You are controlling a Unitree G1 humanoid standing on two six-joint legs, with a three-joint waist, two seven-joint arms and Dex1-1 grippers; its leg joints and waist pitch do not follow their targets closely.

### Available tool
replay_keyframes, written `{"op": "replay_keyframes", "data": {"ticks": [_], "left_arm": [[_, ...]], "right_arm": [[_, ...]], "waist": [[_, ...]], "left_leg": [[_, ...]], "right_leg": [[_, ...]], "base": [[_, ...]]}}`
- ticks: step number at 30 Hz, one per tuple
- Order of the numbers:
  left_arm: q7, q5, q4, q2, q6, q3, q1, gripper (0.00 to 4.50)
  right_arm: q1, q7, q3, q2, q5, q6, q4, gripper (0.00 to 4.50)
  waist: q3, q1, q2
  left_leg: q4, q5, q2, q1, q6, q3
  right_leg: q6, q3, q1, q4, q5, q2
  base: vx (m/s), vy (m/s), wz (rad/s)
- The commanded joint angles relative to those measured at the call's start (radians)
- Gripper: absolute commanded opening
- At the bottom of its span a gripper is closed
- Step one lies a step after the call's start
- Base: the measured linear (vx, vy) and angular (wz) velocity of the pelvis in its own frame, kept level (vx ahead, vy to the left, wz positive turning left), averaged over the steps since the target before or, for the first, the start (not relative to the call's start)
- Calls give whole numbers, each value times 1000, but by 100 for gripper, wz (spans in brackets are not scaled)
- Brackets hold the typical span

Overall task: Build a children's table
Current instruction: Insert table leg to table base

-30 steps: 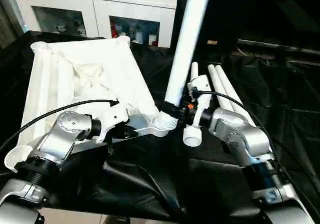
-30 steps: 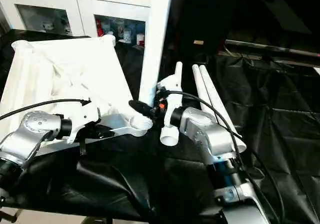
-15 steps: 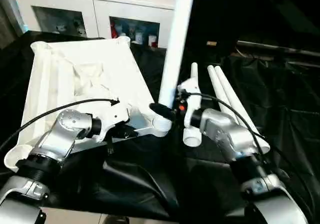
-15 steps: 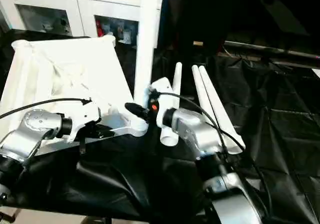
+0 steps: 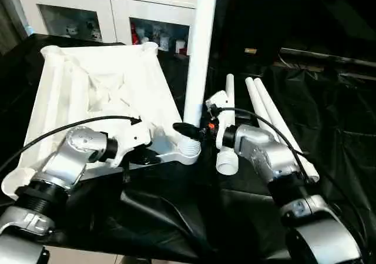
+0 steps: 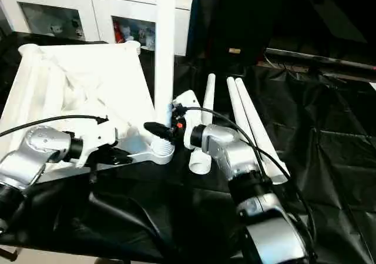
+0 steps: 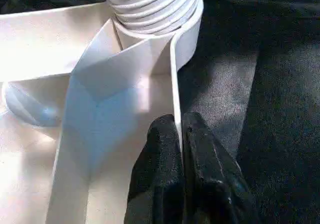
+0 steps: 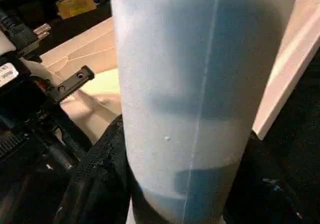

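Now the left gripper (image 7: 180,134) pinches the tabletop's (image 5: 100,93) near rim, while the right gripper (image 5: 189,130) clasps the upright leg (image 5: 198,52) in the near-right socket (image 5: 187,150). Three legs (image 5: 264,114) lie right.

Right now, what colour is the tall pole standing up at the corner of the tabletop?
White. The pole shows best in the left eye view, standing upright against the dark background.

Smooth white plastic tabletop (image 5: 100,87); matt black cloth (image 5: 329,117).
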Motion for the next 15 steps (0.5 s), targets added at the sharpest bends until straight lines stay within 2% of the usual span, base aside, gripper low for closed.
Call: {"op": "replay_keyframes", "data": {"ticks": [1,5,6,8,9,10,12,14,15], "left_arm": [[-39,19,-39,-7,-10,-39,-7,0],[-32,24,-29,-7,-12,-36,-15,0],[-32,24,-28,-6,-12,-36,-17,0],[-32,27,-27,-4,-12,-36,-19,0],[-32,29,-25,-4,-13,-37,-21,0],[-31,31,-22,-4,-15,-37,-23,0],[-31,34,-15,-3,-18,-37,-28,0],[-31,36,-9,-4,-20,-37,-33,0],[-31,38,-5,-5,-21,-37,-36,0]], "right_arm": [[-6,6,-16,-12,6,23,16,190],[-2,-9,-51,-11,24,15,34,190],[4,-15,-62,-9,31,13,37,190],[24,-20,-85,-3,46,3,39,189],[40,-27,-97,2,47,-10,46,189],[53,-31,-102,5,46,-22,52,189],[74,-40,-112,14,48,-40,60,189],[94,-46,-123,25,57,-57,64,189],[104,-46,-127,29,61,-65,66,189]], "waist": [[-57,-10,21],[-59,-8,23],[-59,-7,30],[-58,-8,27],[-58,-6,31],[-58,-4,40],[-59,-6,36],[-59,-5,42],[-58,-6,40]], "left_leg": [[-90,-367,44,30,-73,-19],[-89,-360,44,30,-75,-17],[-89,-362,43,30,-77,-18],[-89,-375,43,30,-79,-18],[-89,-376,43,31,-79,-18],[-90,-382,44,31,-81,-20],[-91,-392,44,31,-83,-20],[-90,-402,43,32,-84,-21],[-91,-410,43,32,-84,-21]], "right_leg": [[-162,46,17,-85,-384,-84],[-174,47,18,-83,-352,-84],[-176,47,18,-82,-350,-85],[-178,46,19,-83,-354,-84],[-177,47,18,-84,-358,-85],[-177,47,18,-84,-357,-86],[-179,45,19,-85,-349,-84],[-187,46,18,-84,-344,-84],[-187,45,18,-85,-352,-83]], "base": [[0,0,0],[0,0,0],[0,0,0],[0,0,0],[0,0,0],[0,0,0],[0,0,0],[0,0,0],[0,0,0]]}}
